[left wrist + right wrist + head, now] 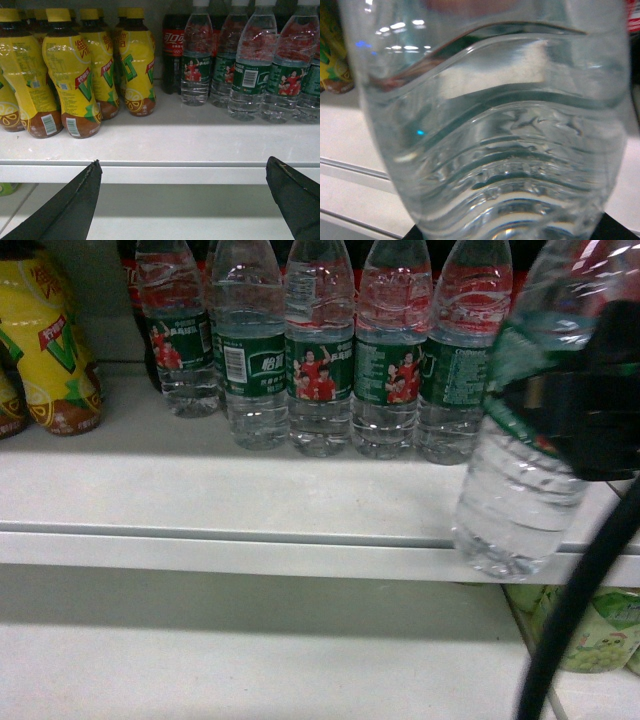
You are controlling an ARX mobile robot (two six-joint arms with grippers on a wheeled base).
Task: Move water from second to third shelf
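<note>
The water (520, 480), a clear ribbed bottle with a green label, hangs tilted at the right of the head view, its base in front of the shelf's front edge (300, 555). My right gripper (590, 410) is shut on its body; the bottle (490, 125) fills the right wrist view. Several more water bottles (320, 350) stand in a row on the shelf (200, 490). Below that shelf's lip, my left gripper (182, 172) stands open with nothing between its fingers (85, 195). The head view does not show it.
Yellow drink bottles (75, 75) crowd the left of the upper shelf, with a cola bottle (173, 50) behind the waters. The lower shelf (250, 650) has green-labelled drinks (590, 625) at its right. A black cable (570, 610) hangs below the right arm.
</note>
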